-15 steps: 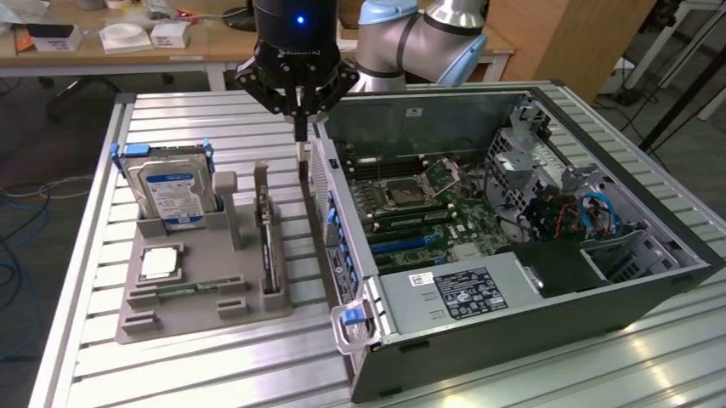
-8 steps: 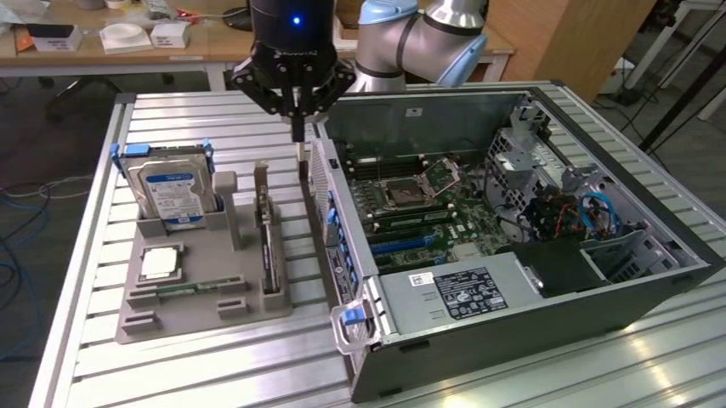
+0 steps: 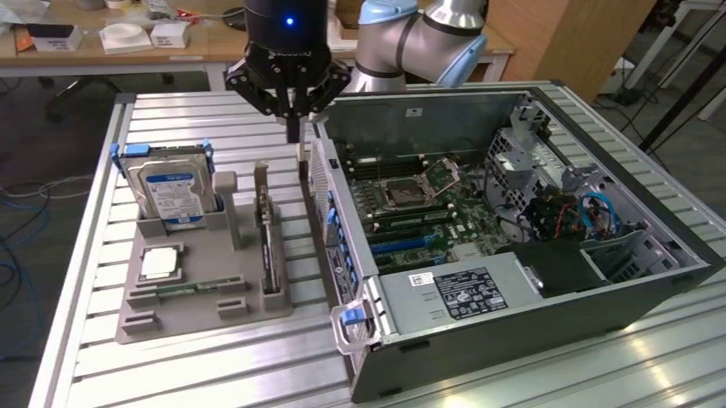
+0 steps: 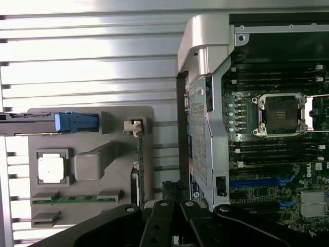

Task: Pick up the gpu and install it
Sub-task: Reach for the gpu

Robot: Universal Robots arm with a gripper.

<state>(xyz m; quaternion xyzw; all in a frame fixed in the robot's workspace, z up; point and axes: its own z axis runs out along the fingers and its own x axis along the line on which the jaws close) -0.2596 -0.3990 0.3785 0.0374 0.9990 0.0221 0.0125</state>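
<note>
We cannot read the hard drive's (image 3: 170, 191) blue-white label. The gpu (image 3: 269, 246) stands on edge in the tray (image 3: 193, 321), long axis alongside the computer case (image 3: 511, 340); fingers (image 3: 292, 123) pressed together, empty, near its far end.

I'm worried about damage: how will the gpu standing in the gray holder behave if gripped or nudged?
The gpu looks like a thin flat board, so probably stiff and light. Standing on edge in the gray holder, it may tip if pushed sideways. Its green circuit-board edge suggests fragility.

gpu (image 3: 268, 246): thin dark card, upright on long edge in slot of grey tray (image 3: 187, 321)
</note>
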